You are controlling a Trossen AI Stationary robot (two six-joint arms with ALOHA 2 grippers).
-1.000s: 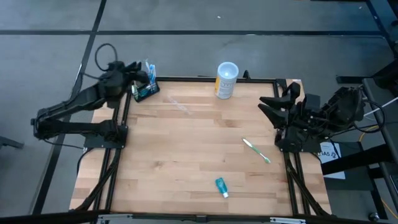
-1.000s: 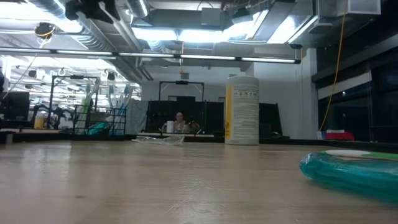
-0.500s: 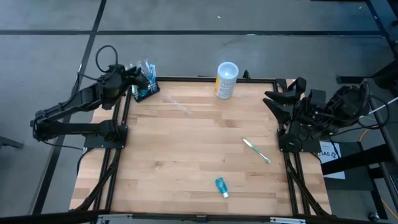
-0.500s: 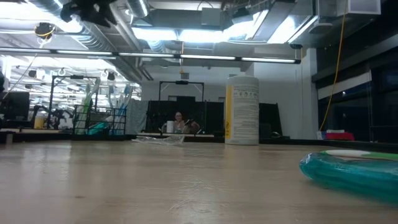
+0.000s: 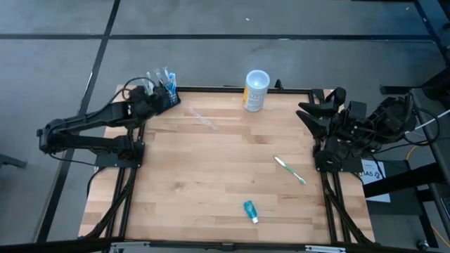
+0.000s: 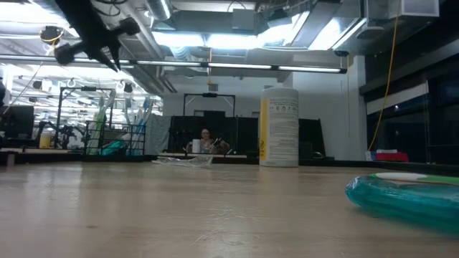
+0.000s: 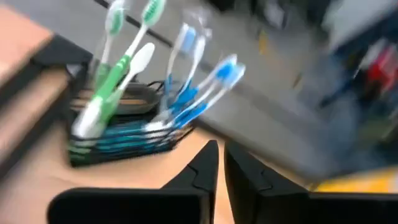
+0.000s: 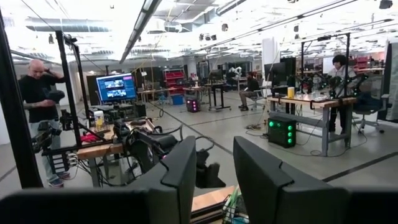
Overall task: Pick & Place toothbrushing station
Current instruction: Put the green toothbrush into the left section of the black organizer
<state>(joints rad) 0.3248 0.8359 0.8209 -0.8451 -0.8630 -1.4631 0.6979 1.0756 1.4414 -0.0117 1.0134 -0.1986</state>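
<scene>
The toothbrushing station (image 5: 169, 97) is a small black block at the table's far left corner, holding upright green and blue toothbrushes (image 5: 159, 77). It also shows in the left wrist view (image 7: 121, 146) with the brushes (image 7: 186, 81) sticking up from its top. My left gripper (image 5: 155, 103) is just left of the block, pointing at it, with its fingers (image 7: 221, 171) shut and empty a short way from it. My right gripper (image 5: 318, 114) is open and empty at the table's right edge, and its fingers stand a little apart in its own wrist view (image 8: 214, 168).
A white-and-yellow cup (image 5: 256, 90) stands at the far edge; it also shows in the low view (image 6: 280, 125). A clear wrapper (image 5: 202, 119), a loose green toothbrush (image 5: 290, 170) and a teal toothpaste tube (image 5: 250, 211) lie on the wood. People stand in the room beyond (image 8: 40, 106).
My left gripper has come down from above the far left corner and moved a little toward the table's near edge; it is still higher than the station. My right gripper has shifted slightly toward the far edge.
</scene>
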